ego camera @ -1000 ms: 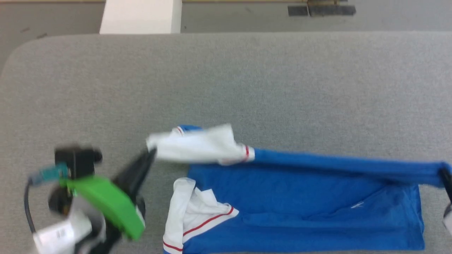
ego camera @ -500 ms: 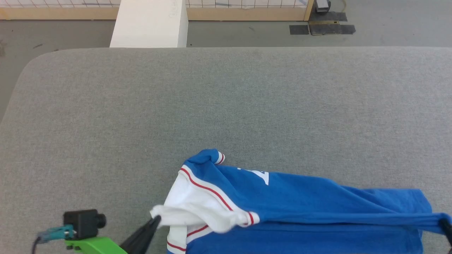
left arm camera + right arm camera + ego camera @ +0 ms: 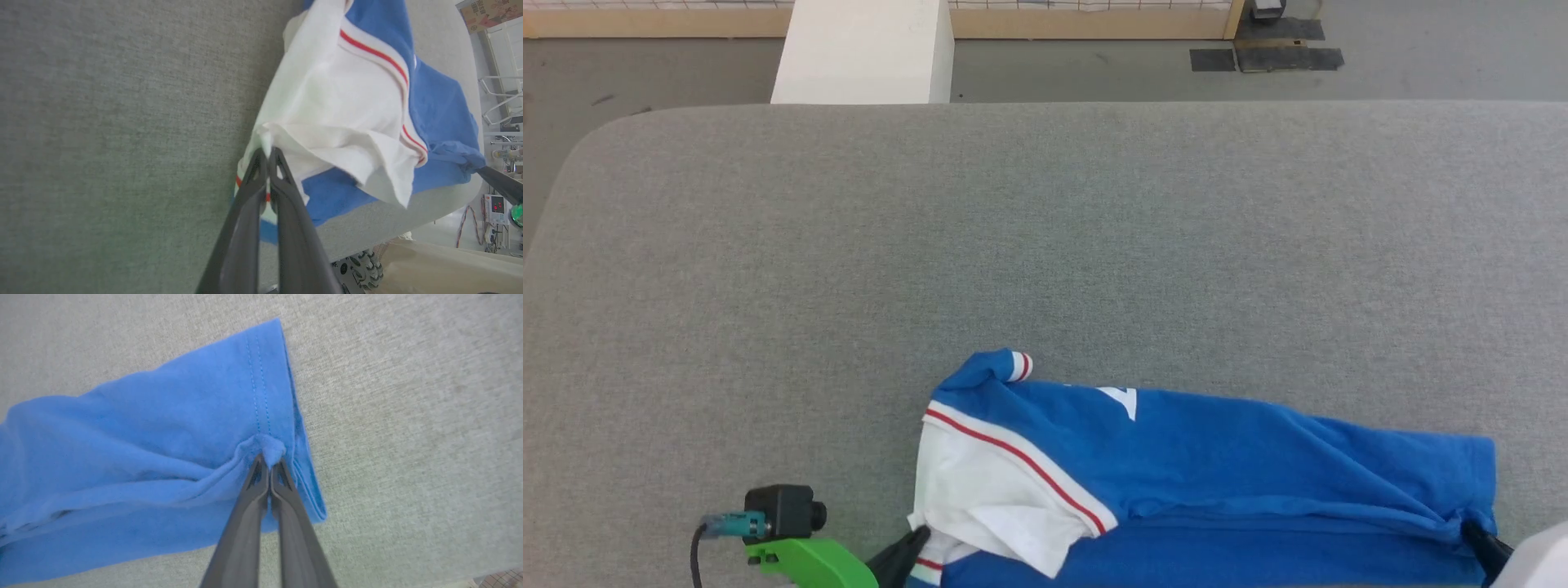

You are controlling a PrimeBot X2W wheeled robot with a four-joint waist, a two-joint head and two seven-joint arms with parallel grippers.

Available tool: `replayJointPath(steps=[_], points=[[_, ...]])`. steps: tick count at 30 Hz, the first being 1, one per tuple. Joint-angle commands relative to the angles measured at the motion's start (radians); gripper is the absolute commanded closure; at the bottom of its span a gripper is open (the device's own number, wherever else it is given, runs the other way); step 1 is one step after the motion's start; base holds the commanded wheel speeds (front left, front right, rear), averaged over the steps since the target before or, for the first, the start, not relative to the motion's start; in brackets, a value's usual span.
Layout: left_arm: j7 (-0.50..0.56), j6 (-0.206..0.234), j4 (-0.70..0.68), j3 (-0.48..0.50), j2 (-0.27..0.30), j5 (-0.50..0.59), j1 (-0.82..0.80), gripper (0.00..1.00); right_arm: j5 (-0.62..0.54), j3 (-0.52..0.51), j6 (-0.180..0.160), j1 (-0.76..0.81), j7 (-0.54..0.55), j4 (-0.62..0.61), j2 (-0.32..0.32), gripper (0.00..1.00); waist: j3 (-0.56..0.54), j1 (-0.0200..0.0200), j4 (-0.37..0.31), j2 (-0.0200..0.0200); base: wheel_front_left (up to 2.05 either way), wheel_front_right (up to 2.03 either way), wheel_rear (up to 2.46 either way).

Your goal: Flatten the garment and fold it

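Observation:
The garment [image 3: 1217, 465], royal blue with white sleeves and red stripe trim, lies folded lengthwise near the table's front edge; a corner of a white number peeks out on top. My left gripper [image 3: 913, 543] is shut on the white sleeve's edge [image 3: 327, 122] at the garment's left end. In the left wrist view the left gripper [image 3: 267, 153] pinches a fold of white cloth. My right gripper [image 3: 1474, 535] is shut on the blue hem at the right end. The right wrist view has the right gripper [image 3: 269, 461] clamping a small bunch of hem [image 3: 261, 396].
The grey cloth-covered table [image 3: 1045, 245] stretches far behind the garment, its rounded back-left corner in sight. A white block [image 3: 862, 49] stands on the floor beyond the table's far edge. The table's front edge runs just below the garment.
Both grippers have drawn the lifted top layer toward the front edge and lowered it over the layer beneath. The head camera has tilted, so the whole picture shifted.

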Motion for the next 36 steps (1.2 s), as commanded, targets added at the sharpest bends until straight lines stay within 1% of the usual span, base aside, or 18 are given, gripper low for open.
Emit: replayJointPath(steps=[1,2,3,7,12,14,16,19,21,22,23,25,28,29,33,36], points=[[-0.013,-0.008,0.016,0.002,-0.007,0.001,-0.021,0.02,-0.009,0.004,-0.001,-0.018,-0.011,0.01,0.001,0.64,0.0,0.0001,-0.003,0.0,0.0,0.0,0.0],[-0.021,-0.011,0.026,0.003,-0.011,0.001,-0.024,0.0,-0.009,0.004,-0.001,-0.022,-0.02,0.019,0.001,0.2,-0.002,0.0001,-0.004,0.0,0.0,0.0,0.0],[-0.028,-0.012,0.033,0.004,-0.015,0.001,-0.025,0.0,-0.008,0.004,-0.001,-0.025,-0.026,0.025,0.001,0.0,-0.003,0.0001,-0.005,0.0,0.0,0.0,0.0],[-0.066,-0.017,0.027,0.016,-0.024,0.006,-0.022,0.0,0.01,0.011,-0.001,-0.021,-0.03,0.027,0.001,0.0,-0.011,0.0001,-0.008,0.0,0.0,0.0,0.0],[-0.127,-0.003,-0.06,0.056,-0.025,0.016,0.001,0.0,0.031,-0.003,-0.001,0.007,-0.022,-0.061,0.001,0.0,-0.018,0.0001,-0.007,0.0,0.0,0.0,0.0],[-0.175,0.006,-0.121,0.083,-0.028,0.032,0.012,0.0,0.05,-0.02,-0.001,0.021,-0.02,-0.119,0.001,0.0,-0.02,0.0001,-0.006,0.0,0.0,0.0,0.0],[-0.257,0.027,-0.168,0.123,-0.039,0.074,0.013,0.0,0.058,-0.044,-0.001,0.023,-0.045,-0.168,0.001,0.0,-0.022,0.0001,-0.006,0.0,0.0,0.0,0.0],[-0.402,0.06,-0.205,0.166,-0.065,0.166,0.006,0.0,0.027,-0.056,-0.001,0.024,-0.091,-0.212,0.001,0.0,-0.023,0.0001,-0.005,0.0,0.0,0.0,0.0],[-0.481,0.075,-0.203,0.179,-0.083,0.216,0.004,0.0,0.014,-0.057,-0.001,0.024,-0.113,-0.207,0.001,0.0,-0.023,0.0001,-0.004,0.0,0.0,0.0,0.0],[-0.515,0.08,-0.197,0.181,-0.082,0.25,0.002,0.0,0.0,-0.052,-0.001,0.026,-0.118,-0.202,0.001,0.0,-0.023,0.0001,-0.003,0.0,0.0,0.0,0.0],[-0.558,0.091,-0.184,0.183,-0.079,0.299,0.0,0.0,-0.012,-0.047,-0.001,0.028,-0.123,-0.193,0.001,0.0,-0.022,0.0001,-0.001,0.0,0.0,0.0,0.0],[-0.607,0.116,-0.157,0.184,-0.079,0.386,-0.003,0.0,-0.025,-0.036,-0.001,0.028,-0.13,-0.172,0.001,0.0,-0.02,0.0001,0.001,0.0,0.0,0.0,0.0],[-0.636,0.143,-0.127,0.183,-0.091,0.507,-0.003,0.0,-0.036,-0.015,-0.001,0.031,-0.125,-0.135,0.001,0.0,-0.016,0.0001,0.007,0.0,0.0,0.0,0.0],[-0.639,0.15,-0.116,0.184,-0.106,0.533,0.0,0.0,-0.041,-0.009,-0.001,0.033,-0.119,-0.119,0.001,0.0,-0.013,0.0001,0.011,0.0,0.0,0.0,0.0],[-0.641,0.135,-0.105,0.195,-0.167,0.561,0.011,0.0,-0.081,0.007,-0.001,0.04,-0.092,-0.084,0.001,0.0,-0.001,0.0001,0.028,0.0,0.0,0.0,0.0],[-0.641,0.106,-0.097,0.215,-0.198,0.578,0.014,0.0,-0.105,0.008,-0.001,0.036,-0.079,-0.051,0.001,0.0,0.008,0.0001,0.045,0.0,0.0,0.0,0.0]])
